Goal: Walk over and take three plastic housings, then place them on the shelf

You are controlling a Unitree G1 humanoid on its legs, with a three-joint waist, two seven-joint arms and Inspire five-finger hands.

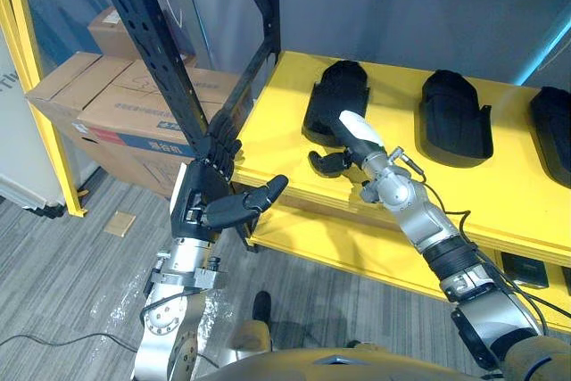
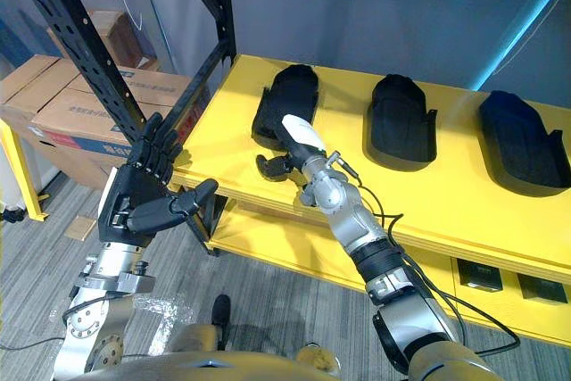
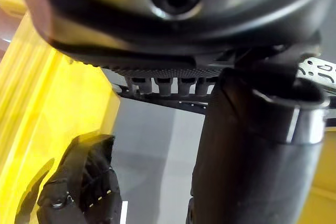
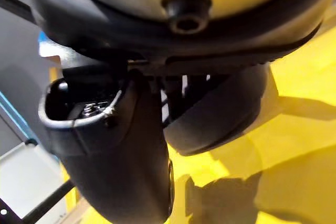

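Left hand (image 1: pixel 203 192) hangs spread, thumb out, off the shelf's (image 1: pixel 500 194) front left corner. Right hand (image 1: pixel 355 136) rests at the left housing's (image 1: pixel 332 95) near end; whether it grips, I cannot tell. The middle housing (image 1: pixel 455 118) and right housing (image 1: pixel 555 131) lie farther along the back.

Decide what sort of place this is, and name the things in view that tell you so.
Most likely a storeroom or warehouse corner: a yellow shelf on a black metal rack, stacked cardboard boxes beside it, and black housings laid out in a row on the shelf.

Silver-grey arms (image 1: pixel 426 220); dark left hand (image 1: pixel 207 195), right hand (image 1: pixel 335 160); white cover on the back of the hand.
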